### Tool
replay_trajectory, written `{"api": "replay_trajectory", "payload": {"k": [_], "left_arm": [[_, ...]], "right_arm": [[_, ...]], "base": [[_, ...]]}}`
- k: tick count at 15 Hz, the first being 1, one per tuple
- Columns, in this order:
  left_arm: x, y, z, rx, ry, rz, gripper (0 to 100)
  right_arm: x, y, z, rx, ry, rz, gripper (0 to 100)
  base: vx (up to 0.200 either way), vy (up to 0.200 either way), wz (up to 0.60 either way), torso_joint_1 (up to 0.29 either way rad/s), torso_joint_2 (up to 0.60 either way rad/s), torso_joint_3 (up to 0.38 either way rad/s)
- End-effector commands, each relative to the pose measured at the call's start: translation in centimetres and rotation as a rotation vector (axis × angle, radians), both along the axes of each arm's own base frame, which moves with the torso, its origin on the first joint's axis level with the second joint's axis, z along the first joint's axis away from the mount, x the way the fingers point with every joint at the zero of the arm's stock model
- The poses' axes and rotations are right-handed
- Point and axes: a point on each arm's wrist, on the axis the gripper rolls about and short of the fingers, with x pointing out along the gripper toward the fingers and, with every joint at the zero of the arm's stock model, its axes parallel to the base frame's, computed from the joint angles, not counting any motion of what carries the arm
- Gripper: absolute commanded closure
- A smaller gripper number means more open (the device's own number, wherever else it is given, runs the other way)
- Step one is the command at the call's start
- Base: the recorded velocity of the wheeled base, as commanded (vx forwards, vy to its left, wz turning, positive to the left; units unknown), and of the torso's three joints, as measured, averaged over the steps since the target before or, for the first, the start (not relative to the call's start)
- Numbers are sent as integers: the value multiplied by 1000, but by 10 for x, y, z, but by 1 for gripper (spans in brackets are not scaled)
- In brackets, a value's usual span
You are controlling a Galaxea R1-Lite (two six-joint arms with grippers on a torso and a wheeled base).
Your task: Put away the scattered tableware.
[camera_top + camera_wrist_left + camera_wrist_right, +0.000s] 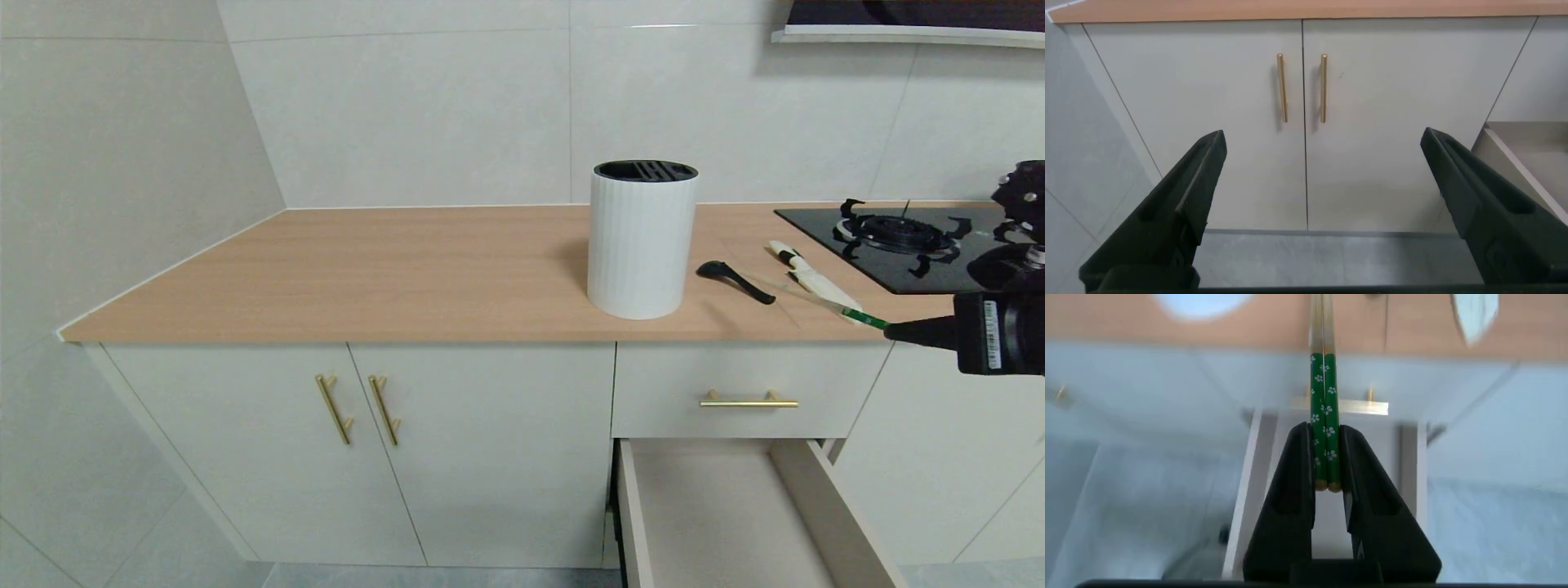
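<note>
The right gripper [898,331] hangs just off the front edge of the light wood-grain surface [367,269], its jaws clamped on the green, flower-patterned butt end of a pair of pale chopsticks [865,318]. The sticks lie side by side and reach out over the surface towards a black-handled utensil [735,280] and a white-handled knife [804,273], which lie near each other beside the tall white ribbed cylinder holder with a black slotted top [641,245]. Below, a cream drawer [633,523] stands pulled open.

The step in hand looks like carrying the chopsticks to storage — the slotted holder or the open drawer, I cannot tell which. Because the grip sits at the very end, the long free length will swing with any wrist turn, so a slow lift that takes the tips well above the knife and the black utensil seems wise. For the holder, the sticks would need tipping near vertical and lining up over a slot before the release. For the drawer, they should go in level and low.

The left gripper [1323,139] waits low in front of the cream cabinet doors [1208,106] — its jaws wide apart, holding nothing.
</note>
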Motion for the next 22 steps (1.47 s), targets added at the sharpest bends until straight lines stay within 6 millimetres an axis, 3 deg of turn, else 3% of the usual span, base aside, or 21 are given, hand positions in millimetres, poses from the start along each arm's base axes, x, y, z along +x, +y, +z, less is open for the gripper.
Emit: {"api": "replay_trajectory", "payload": {"k": [1,4,12,22], "left_arm": [[0,0,0,0,1,0,0],[0,0,0,0,-1,0,0],[0,0,0,0,1,0,0],[0,0,0,0,-1,0,0]], "right_arm": [[-20,-3,-2,43,5,81,100],[-18,6,-17,8,58,200,100],[-18,16,-24,-1,85,254,100],[-10,21,-33,-16,128,264,100]], "base": [[0,0,0,0,0,0],[0,0,0,0,0,0],[0,0,0,0,0,0],[0,0,0,-157,414,258]]}}
